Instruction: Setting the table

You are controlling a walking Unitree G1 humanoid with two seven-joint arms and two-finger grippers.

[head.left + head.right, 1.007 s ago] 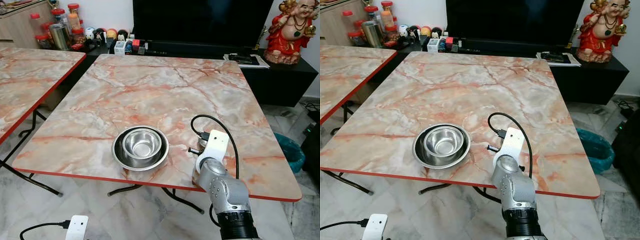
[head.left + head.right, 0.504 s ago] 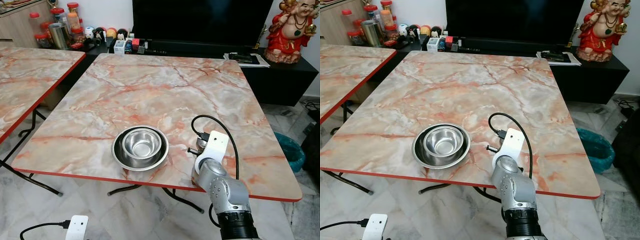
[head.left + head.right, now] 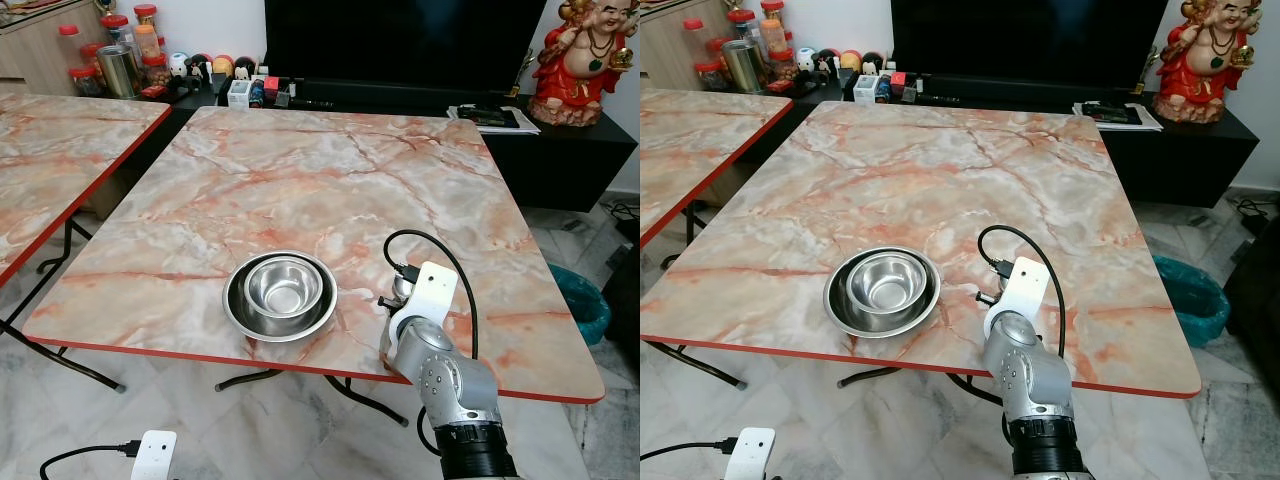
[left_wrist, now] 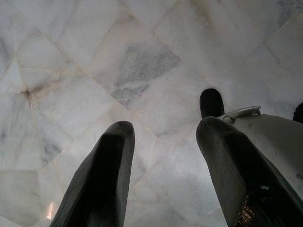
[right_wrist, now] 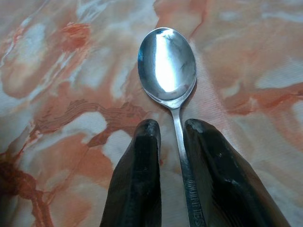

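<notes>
Barely anything has shifted: the right gripper [image 5: 170, 137] has eased slightly lower, fingers slightly open around the spoon [image 5: 168, 66] handle, just right of the bowl [image 3: 283, 292]. Light, stiff, slick steel; the handle is the sensible grip. The left gripper [image 4: 163, 142] hangs open over floor.
</notes>
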